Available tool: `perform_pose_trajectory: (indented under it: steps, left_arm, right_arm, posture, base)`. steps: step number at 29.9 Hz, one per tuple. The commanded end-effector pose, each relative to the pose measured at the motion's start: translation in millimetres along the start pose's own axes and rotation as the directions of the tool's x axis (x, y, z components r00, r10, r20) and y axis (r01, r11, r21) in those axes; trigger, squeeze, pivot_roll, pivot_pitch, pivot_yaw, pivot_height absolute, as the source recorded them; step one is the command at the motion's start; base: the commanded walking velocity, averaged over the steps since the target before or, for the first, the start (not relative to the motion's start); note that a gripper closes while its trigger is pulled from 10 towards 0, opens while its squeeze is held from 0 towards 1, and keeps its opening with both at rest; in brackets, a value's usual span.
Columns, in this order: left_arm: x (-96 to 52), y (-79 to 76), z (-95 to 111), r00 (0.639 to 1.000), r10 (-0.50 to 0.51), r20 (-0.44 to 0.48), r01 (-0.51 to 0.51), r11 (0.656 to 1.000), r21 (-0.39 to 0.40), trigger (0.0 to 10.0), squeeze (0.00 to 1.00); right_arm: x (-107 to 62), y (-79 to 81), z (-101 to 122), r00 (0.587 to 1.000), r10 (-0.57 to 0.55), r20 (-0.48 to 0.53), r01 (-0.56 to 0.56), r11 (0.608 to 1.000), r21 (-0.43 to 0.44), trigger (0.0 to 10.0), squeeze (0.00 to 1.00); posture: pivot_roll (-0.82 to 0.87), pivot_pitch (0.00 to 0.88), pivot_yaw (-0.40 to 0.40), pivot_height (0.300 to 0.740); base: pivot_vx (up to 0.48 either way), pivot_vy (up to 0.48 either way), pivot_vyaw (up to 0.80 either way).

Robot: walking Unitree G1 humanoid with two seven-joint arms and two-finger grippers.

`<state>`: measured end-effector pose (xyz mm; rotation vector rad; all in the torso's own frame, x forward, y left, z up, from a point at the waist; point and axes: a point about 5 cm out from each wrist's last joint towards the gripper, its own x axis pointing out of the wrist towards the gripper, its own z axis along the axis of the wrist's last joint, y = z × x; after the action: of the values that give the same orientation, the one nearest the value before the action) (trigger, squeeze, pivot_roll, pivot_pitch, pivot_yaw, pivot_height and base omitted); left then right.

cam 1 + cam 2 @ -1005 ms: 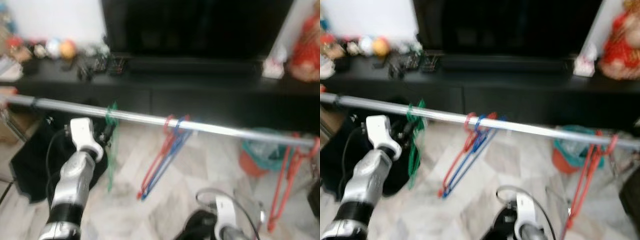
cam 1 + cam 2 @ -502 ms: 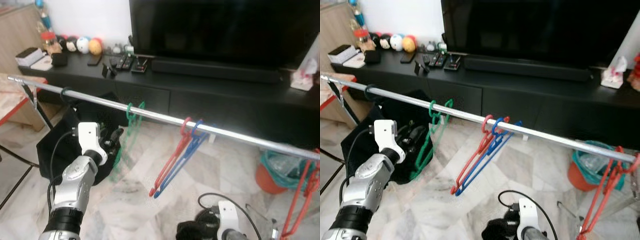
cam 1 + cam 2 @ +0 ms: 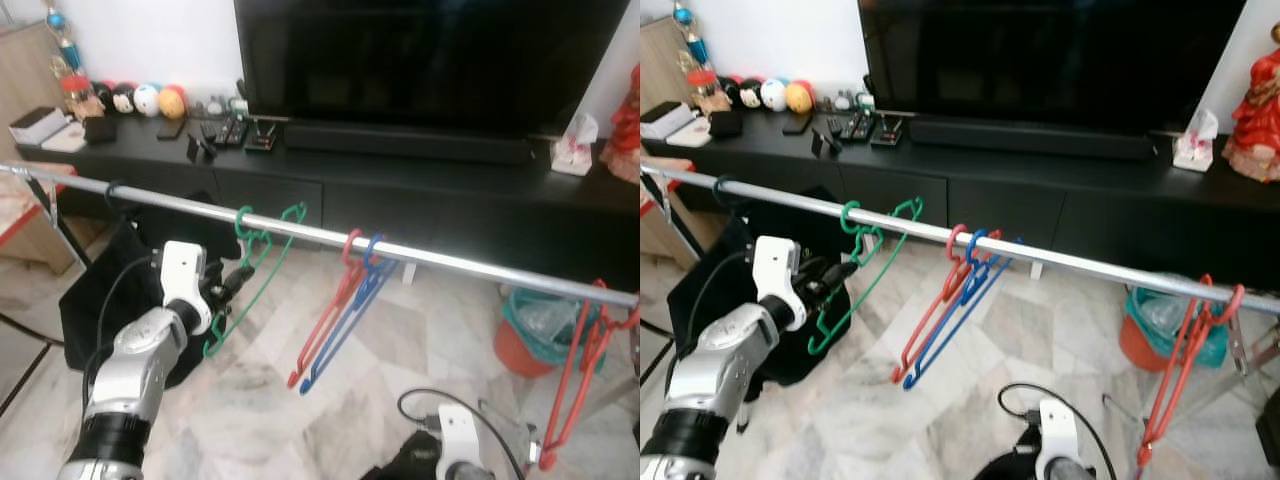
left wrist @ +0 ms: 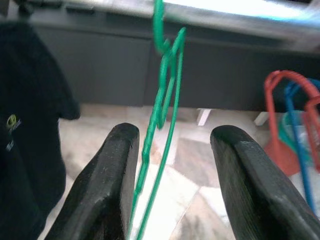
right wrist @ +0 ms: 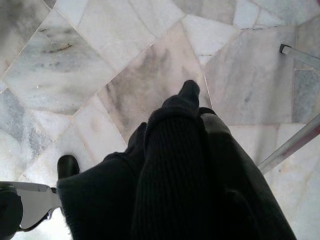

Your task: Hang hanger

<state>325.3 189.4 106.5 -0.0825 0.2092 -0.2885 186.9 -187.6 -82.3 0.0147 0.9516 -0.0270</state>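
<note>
A silver rail (image 3: 300, 232) runs across the room in front of a long black TV cabinet (image 3: 420, 190), sloping slightly down toward the robot's right. The green hanger (image 3: 255, 270) hangs by its hook on the rail toward the robot's left, its body tilted, with the lower end swung toward the left gripper (image 3: 232, 285). That gripper is raised on its silver arm just below the rail, and its fingers (image 4: 107, 175) stand apart with the green hanger's thin wire passing between them; the wire runs close to one finger, but I cannot tell whether it touches. Further along the rail, a red hanger (image 3: 325, 320) and a blue hanger (image 3: 350, 320) hang side by side, nearly touching, both slanted down toward the marble floor (image 3: 400, 350). Another red hanger (image 3: 570, 385) hangs near the rail's far right end, beside an orange bucket with a teal liner (image 3: 530, 330). A dark garment hangs from the rail behind the left arm. The right gripper (image 5: 190, 95) is low over the floor and wrapped in dark knitted cloth (image 5: 175, 190), so whether its fingers are apart or together cannot be told. On the cabinet sit small round toys (image 3: 150, 98), remote controls (image 3: 225, 135) and a large television (image 3: 430, 60).
</note>
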Motion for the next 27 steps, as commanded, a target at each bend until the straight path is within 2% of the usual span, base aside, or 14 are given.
perform_pose_trajectory:
  steps: [1,6,7,9,10,14,27]
  left_arm:
    - [5.6,-1.1,1,1.0,0.013,0.002,-0.013,1.0,0.01,10.0,0.0]
    - [14.6,-8.5,2,1.0,-0.017,0.011,0.017,1.0,-0.022,10.0,0.0]
    - [17.1,-8.0,2,1.0,-0.011,0.008,0.011,1.0,-0.019,10.0,0.27]
    - [18.7,-7.5,1,1.0,-0.005,0.006,0.005,1.0,-0.017,10.0,0.27]
    - [22.1,-6.0,4,1.0,-0.002,0.017,0.002,1.0,-0.015,10.0,1.0]
    - [27.7,-2.6,12,0.999,-0.007,0.035,0.006,1.0,0.019,10.0,1.0]
    - [35.9,-2.6,33,0.994,-0.057,0.092,0.052,0.997,0.054,10.0,1.0]
  right_arm:
    - [0.5,0.4,3,1.0,0.002,0.005,-0.002,1.0,0.005,10.0,0.0]
    - [0.4,-0.4,3,1.0,0.002,0.006,-0.002,1.0,0.003,10.0,0.0]
    - [0.5,-0.3,3,1.0,0.003,0.006,-0.003,1.0,0.002,10.0,0.0]
    - [0.5,-0.3,3,1.0,0.004,0.007,-0.004,1.0,0.001,10.0,0.0]
    - [0.5,-0.2,4,1.0,0.004,0.008,-0.004,1.0,0.002,10.0,0.0]
    - [0.8,1.0,5,1.0,0.009,0.012,-0.009,1.0,-0.009,10.0,0.0]
    - [1.2,2.6,7,1.0,0.016,0.018,-0.015,1.0,-0.004,10.0,0.0]
  posture:
    - [-0.08,0.0,0.007,0.74]
    - [-0.08,0.0,0.004,0.74]
    - [-0.08,0.0,0.004,0.74]
    - [-0.08,0.0,0.004,0.74]
    - [-0.08,0.0,0.005,0.74]
    - [-0.08,0.0,0.005,0.74]
    - [-0.08,0.0,0.005,0.74]
  base:
    - [0.0,0.0,0.0]
    - [0.0,0.0,0.0]
    - [0.0,0.0,0.0]
    - [0.0,0.0,0.0]
    - [0.0,0.0,0.0]
    - [0.0,0.0,0.0]
    - [0.0,0.0,0.0]
